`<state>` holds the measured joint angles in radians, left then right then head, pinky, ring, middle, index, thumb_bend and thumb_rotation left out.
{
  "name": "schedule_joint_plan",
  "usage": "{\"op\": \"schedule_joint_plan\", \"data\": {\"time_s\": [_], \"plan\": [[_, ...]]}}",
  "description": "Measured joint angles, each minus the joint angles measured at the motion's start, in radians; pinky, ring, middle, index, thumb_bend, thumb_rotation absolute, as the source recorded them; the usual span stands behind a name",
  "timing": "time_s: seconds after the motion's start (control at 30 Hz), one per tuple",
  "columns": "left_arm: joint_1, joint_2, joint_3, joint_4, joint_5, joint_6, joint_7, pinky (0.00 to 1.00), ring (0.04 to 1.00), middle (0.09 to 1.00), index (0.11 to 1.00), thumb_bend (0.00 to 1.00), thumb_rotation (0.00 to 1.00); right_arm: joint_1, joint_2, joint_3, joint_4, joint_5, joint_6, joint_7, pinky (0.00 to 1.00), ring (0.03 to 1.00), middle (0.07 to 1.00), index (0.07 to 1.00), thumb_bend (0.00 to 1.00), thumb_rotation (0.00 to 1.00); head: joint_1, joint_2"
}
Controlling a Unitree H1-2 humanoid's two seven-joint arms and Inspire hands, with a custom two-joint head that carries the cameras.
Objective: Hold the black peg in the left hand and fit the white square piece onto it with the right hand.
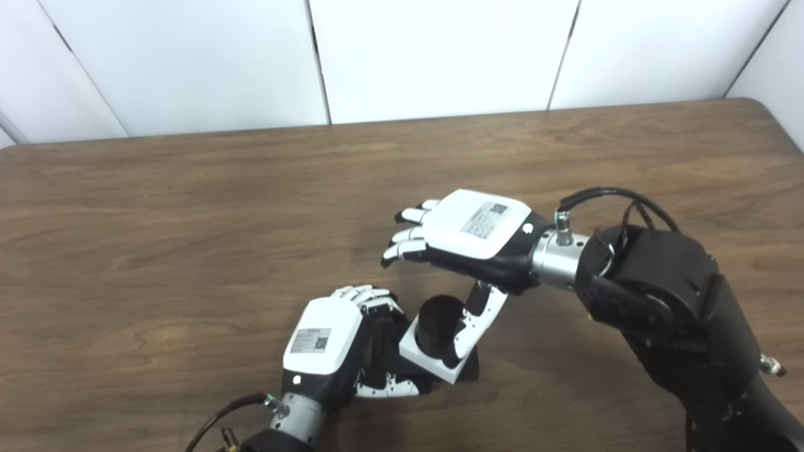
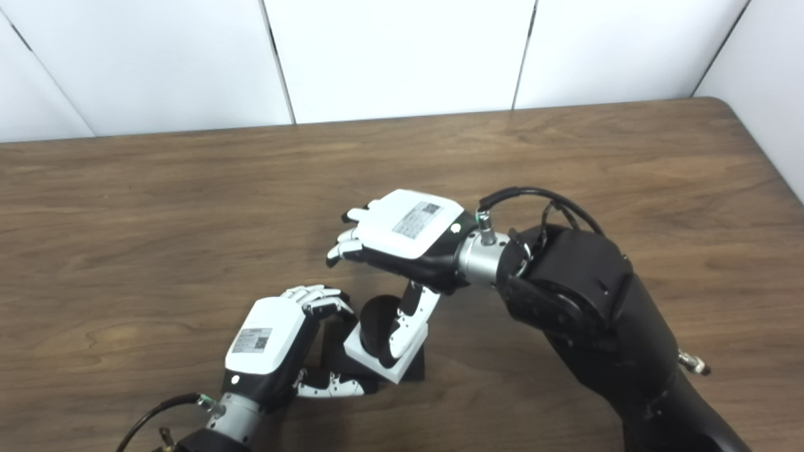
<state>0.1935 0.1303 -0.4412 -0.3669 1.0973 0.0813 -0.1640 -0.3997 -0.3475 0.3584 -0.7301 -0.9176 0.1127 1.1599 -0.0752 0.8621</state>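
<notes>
The black peg (image 1: 435,321) stands upright near the table's front, and the white square piece (image 1: 419,359) sits around it, its hole filled by the round black top. My left hand (image 1: 323,342) is shut on the peg's lower black part from the left, fingers curled over it. My right hand (image 1: 471,233) hovers just above and behind, palm down, fingers stretched out to the left and apart. Only its thumb (image 1: 472,329) reaches down and lies against the peg and the white piece's right side. The peg's base is mostly hidden by the left hand.
The brown wooden table (image 1: 188,207) spreads around both hands, with white wall panels (image 1: 440,56) behind its far edge. The right forearm (image 1: 666,301) crosses the front right of the table. A black cable (image 1: 220,417) loops from the left wrist.
</notes>
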Motion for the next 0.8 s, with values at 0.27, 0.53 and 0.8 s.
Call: {"op": "schedule_joint_plan", "data": {"time_s": [0.27, 0.53, 0.8], "plan": [[0.001, 0.003, 0.008, 0.003, 0.019, -0.007, -0.006, 0.89, 0.909, 0.957, 0.999, 1.00, 0.63, 0.012, 0.004, -0.033, 0.000, 0.006, 0.000, -0.012, 0.93, 0.961, 0.876, 0.834, 0.97, 0.57, 0.006, -0.003], [0.007, 0.016, 0.081, -0.042, -0.019, -0.001, -0.066, 0.88, 0.903, 0.981, 1.000, 1.00, 0.64, 0.012, 0.022, -0.056, 0.003, 0.024, 0.006, -0.017, 0.91, 0.955, 0.870, 0.825, 0.98, 0.56, 0.021, -0.008], [0.044, 0.003, 0.281, -0.169, -0.274, 0.106, -0.111, 0.73, 0.890, 0.979, 1.000, 1.00, 0.65, 0.034, 0.019, -0.122, 0.020, 0.075, 0.031, -0.072, 0.89, 0.941, 0.860, 0.830, 0.94, 0.58, 0.032, -0.018]]}}
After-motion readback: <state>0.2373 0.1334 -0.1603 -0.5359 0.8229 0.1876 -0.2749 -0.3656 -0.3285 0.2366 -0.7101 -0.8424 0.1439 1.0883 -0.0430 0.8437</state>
